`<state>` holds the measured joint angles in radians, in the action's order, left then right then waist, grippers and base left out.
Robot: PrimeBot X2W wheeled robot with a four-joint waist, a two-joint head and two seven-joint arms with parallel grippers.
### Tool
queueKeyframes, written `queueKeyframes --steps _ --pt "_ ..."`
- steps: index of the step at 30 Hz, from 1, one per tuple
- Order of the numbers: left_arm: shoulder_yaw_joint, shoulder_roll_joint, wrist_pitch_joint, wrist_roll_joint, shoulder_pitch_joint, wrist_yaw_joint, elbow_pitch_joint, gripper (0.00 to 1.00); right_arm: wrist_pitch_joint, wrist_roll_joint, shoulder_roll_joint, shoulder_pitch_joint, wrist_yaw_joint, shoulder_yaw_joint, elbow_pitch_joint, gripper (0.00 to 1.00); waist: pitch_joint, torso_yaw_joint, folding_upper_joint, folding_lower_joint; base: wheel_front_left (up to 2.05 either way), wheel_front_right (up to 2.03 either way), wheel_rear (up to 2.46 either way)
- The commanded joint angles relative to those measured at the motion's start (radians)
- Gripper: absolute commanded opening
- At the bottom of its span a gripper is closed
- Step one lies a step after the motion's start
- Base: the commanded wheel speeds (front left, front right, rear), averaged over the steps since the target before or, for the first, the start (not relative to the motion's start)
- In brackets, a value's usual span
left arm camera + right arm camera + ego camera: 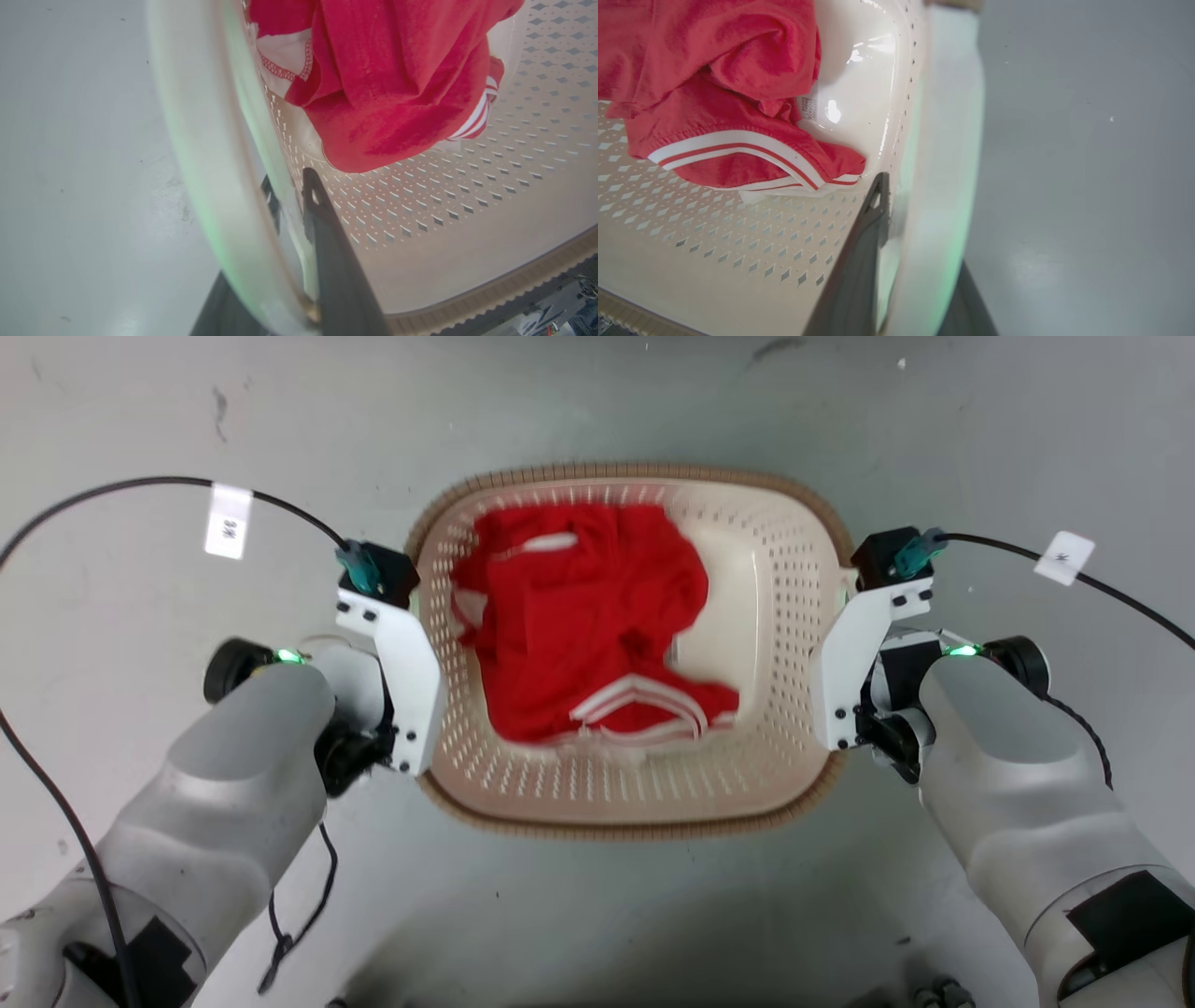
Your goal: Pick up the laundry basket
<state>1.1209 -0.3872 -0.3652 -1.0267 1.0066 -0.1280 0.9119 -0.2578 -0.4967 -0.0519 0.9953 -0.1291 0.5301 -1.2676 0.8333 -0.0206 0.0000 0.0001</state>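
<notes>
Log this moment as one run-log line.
phase: grasp | left gripper: shut on laundry basket side | right gripper: shut on opposite side | contents: red garment

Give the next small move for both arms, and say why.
Probably raise both together, level: the left gripper and right gripper each have jaws apparently closed across a side wall of the laundry basket, one finger inside, one outside, and the red garment lies loose inside.
</notes>
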Motion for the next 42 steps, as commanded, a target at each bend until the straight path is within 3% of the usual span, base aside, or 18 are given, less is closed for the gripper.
queueKeyframes --steps 1,12,20,31,42 --pt "0.020 -0.002 -0.023 -0.017 -0.019 -0.003 -0.019 0.00 -0.030 0.005 0.003 -0.003 -0.003 0.017 -0.003 0.00 -0.038 -0.002 0.0000 -0.0001 0.00 0.00 0.00" --pt "0.115 -0.083 -0.173 -0.155 -0.059 -0.003 -0.107 0.00 -0.292 -0.064 0.000 -0.065 -0.003 0.062 -0.008 0.00 -0.281 -0.008 0.0000 -0.0001 0.00 0.00 0.00" --pt "0.155 -0.158 -0.323 -0.195 -0.084 -0.004 -0.234 0.00 -0.418 -0.095 -0.004 -0.076 -0.003 0.109 0.017 0.00 -0.431 -0.018 0.0000 -0.0001 0.00 0.00 0.00" --pt "0.155 -0.169 -0.361 -0.322 -0.150 -0.006 -0.243 0.00 -0.508 -0.146 -0.003 -0.149 -0.003 0.152 0.044 0.00 -0.590 -0.036 0.0000 -0.0001 0.00 0.00 0.00" --pt "0.159 -0.166 -0.404 -0.377 -0.256 -0.005 -0.201 0.00 -0.563 -0.191 -0.004 -0.216 -0.003 0.196 0.066 0.00 -0.728 -0.047 0.0000 -0.0001 0.00 0.00 0.00"
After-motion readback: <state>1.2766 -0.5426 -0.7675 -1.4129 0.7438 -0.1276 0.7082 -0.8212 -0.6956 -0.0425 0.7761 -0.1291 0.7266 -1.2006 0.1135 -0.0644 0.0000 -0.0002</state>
